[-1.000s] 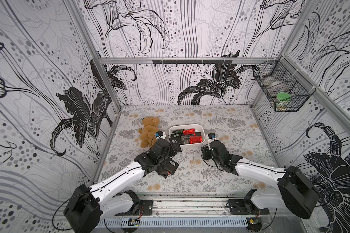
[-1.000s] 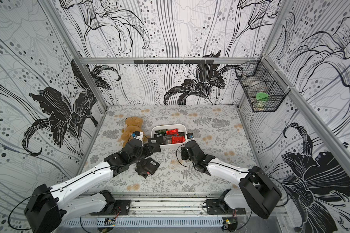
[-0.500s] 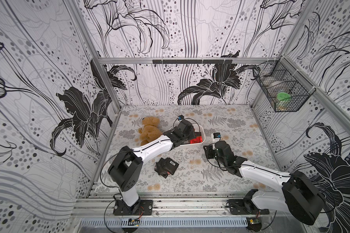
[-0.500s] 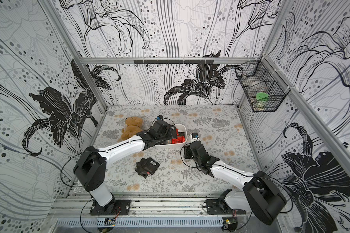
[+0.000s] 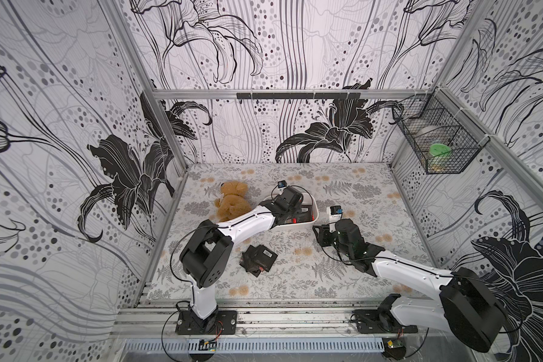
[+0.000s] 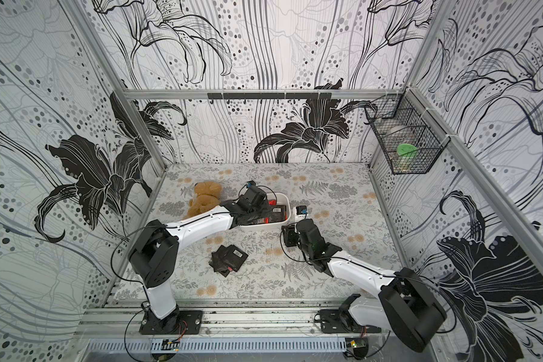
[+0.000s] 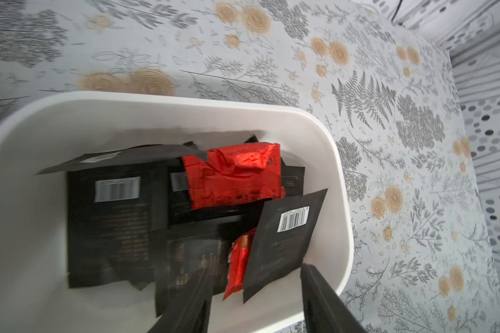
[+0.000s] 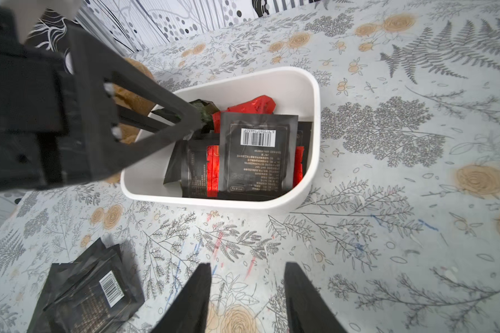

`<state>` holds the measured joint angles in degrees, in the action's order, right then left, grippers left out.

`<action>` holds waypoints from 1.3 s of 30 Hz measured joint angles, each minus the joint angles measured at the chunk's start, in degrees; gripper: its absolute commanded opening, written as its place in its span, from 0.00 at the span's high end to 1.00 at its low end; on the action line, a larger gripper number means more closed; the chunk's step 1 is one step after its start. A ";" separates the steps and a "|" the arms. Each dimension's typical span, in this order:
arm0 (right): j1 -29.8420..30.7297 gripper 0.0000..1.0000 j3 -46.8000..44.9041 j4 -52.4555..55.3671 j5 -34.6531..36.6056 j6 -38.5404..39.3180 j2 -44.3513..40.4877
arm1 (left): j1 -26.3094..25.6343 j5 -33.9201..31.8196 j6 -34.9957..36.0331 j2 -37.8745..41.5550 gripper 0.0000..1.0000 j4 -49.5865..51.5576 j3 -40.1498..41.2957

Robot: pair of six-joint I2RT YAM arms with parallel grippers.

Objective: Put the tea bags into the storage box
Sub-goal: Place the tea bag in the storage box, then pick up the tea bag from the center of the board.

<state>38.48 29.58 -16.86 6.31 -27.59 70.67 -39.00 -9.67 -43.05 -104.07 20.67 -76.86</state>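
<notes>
Tea bags (image 8: 257,152): you find them in two groups. The larger group, black sachets with white barcode labels mixed with red foil ones, lies inside the storage box (image 5: 315,216). These sachets overlap, and some lean on the walls. In both top views the box sits near the centre of the frame, flat on the patterned table (image 5: 342,272). The second group is a loose pile (image 5: 259,258) of black sachets on the table. It lies below and to the left of the box in the frame, well apart from it, with one barcode label facing up.

Left gripper (image 7: 254,269): it hangs over the box with its fingers pointing down into it. Read the jaws as moderately parted, with nothing clamped between them. Sachets lie beneath the gap. You cannot tell whether a fingertip touches a sachet.

Right gripper (image 8: 247,268): in both top views it sits just right of frame centre, below the right end of the box, near it but not touching. Its jaws stand moderately parted over bare table and hold nothing.

Teddy bear (image 5: 232,202): it lies left of the box in the frame, beside the left arm (image 5: 248,222). A black wire basket (image 5: 436,147) hangs on the wall at upper right.
</notes>
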 measured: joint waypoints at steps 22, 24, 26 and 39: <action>8.26 0.64 9.05 -2.10 -18.84 4.94 15.37 | -0.57 2.78 -11.91 46.82 0.45 0.87 42.62; 9.66 0.68 10.93 -1.29 -20.37 5.62 17.70 | -1.14 3.21 -13.46 49.75 0.46 1.62 44.41; 10.62 0.73 12.98 0.02 -21.35 6.25 20.50 | -1.68 3.58 -15.06 52.19 0.47 2.27 46.01; 14.23 0.81 21.75 7.54 -23.30 8.68 31.56 | -7.04 4.42 -22.27 55.71 0.51 3.72 51.93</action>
<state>52.71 51.33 -9.32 -16.99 -18.92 102.24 -46.04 -5.26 -65.32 -48.36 24.38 -24.93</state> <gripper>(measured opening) 0.200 0.491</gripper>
